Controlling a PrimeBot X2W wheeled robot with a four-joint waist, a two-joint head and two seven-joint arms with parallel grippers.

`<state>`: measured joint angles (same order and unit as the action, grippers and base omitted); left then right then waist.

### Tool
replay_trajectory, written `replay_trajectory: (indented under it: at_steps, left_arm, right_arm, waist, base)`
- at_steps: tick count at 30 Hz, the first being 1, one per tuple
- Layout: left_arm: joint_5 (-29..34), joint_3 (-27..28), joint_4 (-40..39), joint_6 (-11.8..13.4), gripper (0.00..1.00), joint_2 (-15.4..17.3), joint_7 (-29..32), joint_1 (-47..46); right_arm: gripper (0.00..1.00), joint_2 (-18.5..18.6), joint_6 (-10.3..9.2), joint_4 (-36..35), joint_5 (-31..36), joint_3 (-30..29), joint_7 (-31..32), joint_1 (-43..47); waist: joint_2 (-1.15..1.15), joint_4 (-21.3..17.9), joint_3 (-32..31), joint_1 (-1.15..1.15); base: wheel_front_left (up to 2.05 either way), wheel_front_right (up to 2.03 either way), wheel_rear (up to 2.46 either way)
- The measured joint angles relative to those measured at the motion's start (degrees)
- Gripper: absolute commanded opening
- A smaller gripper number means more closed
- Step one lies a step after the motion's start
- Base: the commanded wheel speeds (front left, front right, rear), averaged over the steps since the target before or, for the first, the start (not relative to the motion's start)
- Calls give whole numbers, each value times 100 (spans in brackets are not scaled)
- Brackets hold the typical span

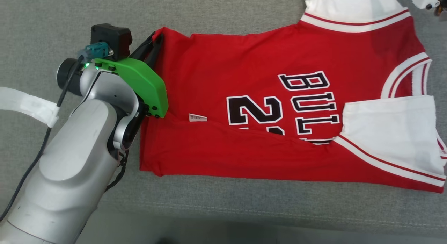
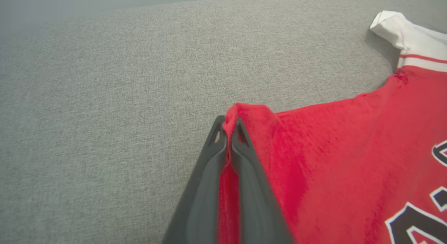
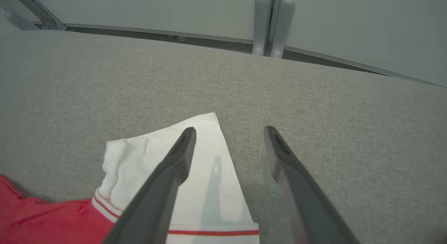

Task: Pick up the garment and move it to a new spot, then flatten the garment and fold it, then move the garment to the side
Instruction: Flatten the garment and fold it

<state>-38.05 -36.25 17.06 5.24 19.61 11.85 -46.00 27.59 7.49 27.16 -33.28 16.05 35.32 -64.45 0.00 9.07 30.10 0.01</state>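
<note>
Nearest us, at the jersey's left edge, our pale left forearm reaches toward it, with a green cover and a black camera block on the wrist. The jersey lies spread on the grey fabric surface, hem to our left and shoulders to our right. Its near long edge is folded up over the front, so the fold covers the lower part of the black-and-white number and the lettering. A small white tag sits on the red just left of the number. At the jersey's near right, a white sleeve with red stripes lies turned in over the red body.

Farther on, at the jersey's far left corner, our left fingers are pressed together on the cloth. They pinch that red corner so that it stands in a small peak at their tips.

At the jersey's far right, the other white sleeve lies flat. Our right fingers are spread wide and hold nothing, one tip over this sleeve and the other over bare surface just beside its edge. They do not touch the cloth.

Beyond the jersey, past the surface's far edge, stands a pale wall with two grey posts.
</note>
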Motion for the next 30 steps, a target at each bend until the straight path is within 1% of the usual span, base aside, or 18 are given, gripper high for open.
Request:
replay_trajectory:
  at_steps: [4,12,19,23,24,25,26,27,30]
  left_arm:
    - [35,-87,-29,-29,0,-124,-45,-108]
    - [88,-241,33,-103,0,-310,-86,-261]
    - [90,-330,144,-165,0,-416,-111,-335]
    - [89,-424,240,-232,0,-523,-116,-394]
    - [89,-437,258,-252,0,-538,-115,-401]
    - [89,-446,279,-259,0,-545,-114,-404]
    - [88,-448,297,-265,0,-544,-109,-408]
    - [88,-446,309,-266,0,-542,-109,-419]
    - [82,-438,342,-271,0,-535,-114,-459]
  right_arm:
    - [100,1,0,466,83,220,12,-307]
    - [100,32,0,1159,138,539,-88,-684]
    - [100,74,0,1614,153,745,-33,-925]
    - [100,193,0,1774,89,873,0,-949]
    - [98,219,0,1802,66,895,0,-949]
    - [85,233,0,1828,47,906,-1,-949]
    - [65,234,0,1852,-4,920,0,-950]
    - [48,233,0,1868,-36,946,1,-951]
    - [30,220,1,1873,-91,1034,38,-956]
  waist:
    - [0,241,198,0]
    - [0,658,449,0]
    - [0,824,514,-1]
    - [0,908,450,-1]
    - [0,935,435,-1]
    - [0,961,423,-1]
    - [0,986,415,-1]
    - [0,1004,410,-1]
    - [0,1026,419,-1]
  base:
    - [0,0,0]
    - [0,0,0]
    - [0,0,0]
    - [0,0,0]
    - [0,0,0]
    - [0,0,0]
    - [0,0,0]
    - [0,0,0]
    - [0,0,0]
